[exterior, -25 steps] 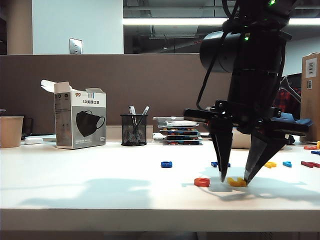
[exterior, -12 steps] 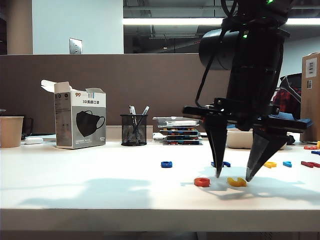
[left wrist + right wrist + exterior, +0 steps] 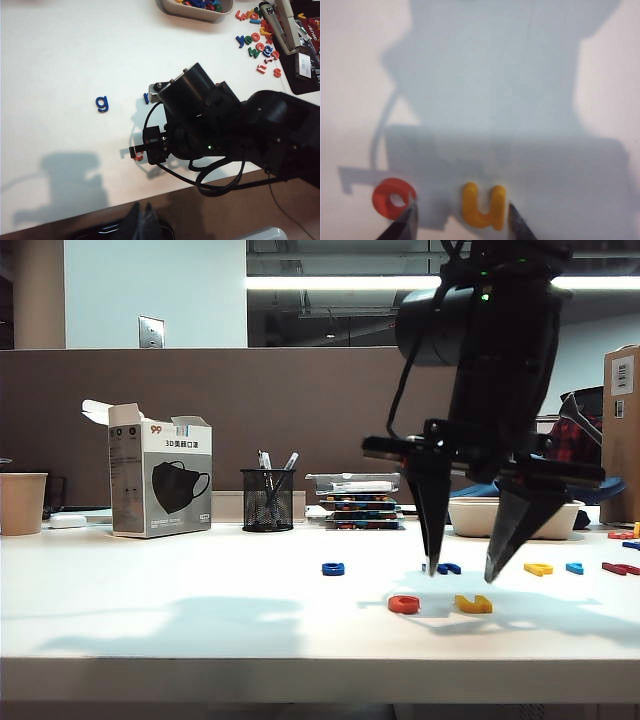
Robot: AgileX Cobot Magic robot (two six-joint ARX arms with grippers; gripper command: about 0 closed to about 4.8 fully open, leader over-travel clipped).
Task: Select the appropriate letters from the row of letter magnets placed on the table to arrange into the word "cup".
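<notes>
With "c" (image 3: 404, 604) and "u" (image 3: 474, 604) placed, my right gripper (image 3: 462, 574) hangs empty and spread above the "u"; next I fetch the "p" (image 3: 539, 569), while my left gripper stays shut and empty.

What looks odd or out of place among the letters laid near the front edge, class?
Nothing stands out: the red-orange c and yellow u lie flat side by side, apart, beneath the open right gripper.
</notes>
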